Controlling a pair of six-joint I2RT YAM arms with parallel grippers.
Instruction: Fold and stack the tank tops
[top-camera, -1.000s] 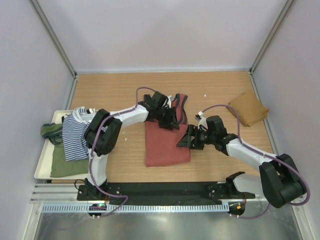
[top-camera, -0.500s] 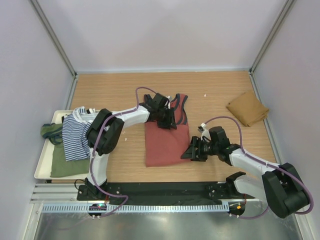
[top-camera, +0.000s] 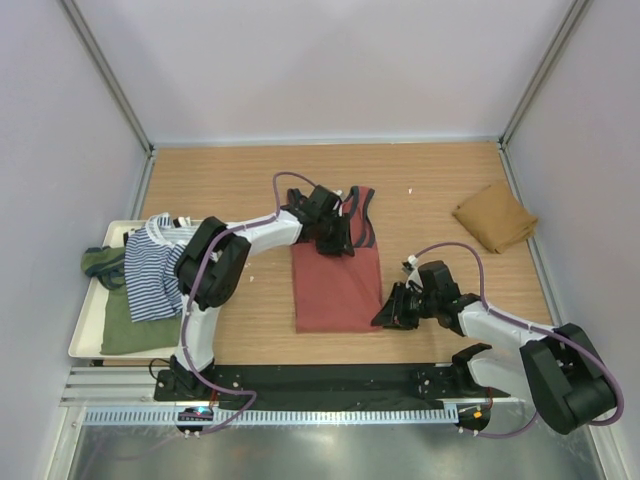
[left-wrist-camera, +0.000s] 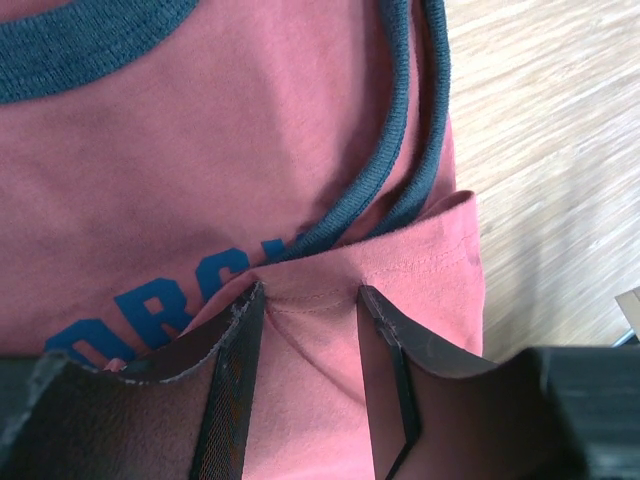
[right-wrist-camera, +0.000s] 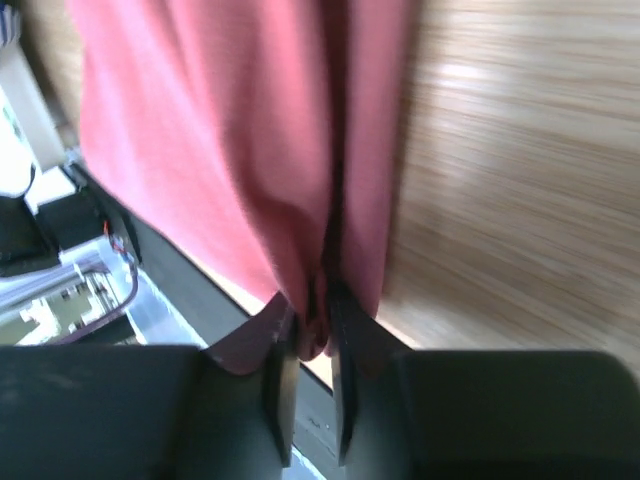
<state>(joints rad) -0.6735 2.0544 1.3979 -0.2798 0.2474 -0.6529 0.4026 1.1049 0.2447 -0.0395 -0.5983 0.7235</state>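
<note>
Wooden tabletop: my right gripper pinched the rust-red tank top at its five-o'clock hem, my left gripper half-closed on its twelve-o'clock fold; pulling the hem straight seemed best.

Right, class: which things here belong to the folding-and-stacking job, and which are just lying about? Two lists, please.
Job: rust-red tank top, gripped by right claw; folded tan-brown top; navy-white striped top; olive green top.
Lying about: cream tray under the waiting tops; small white scrap.
</note>
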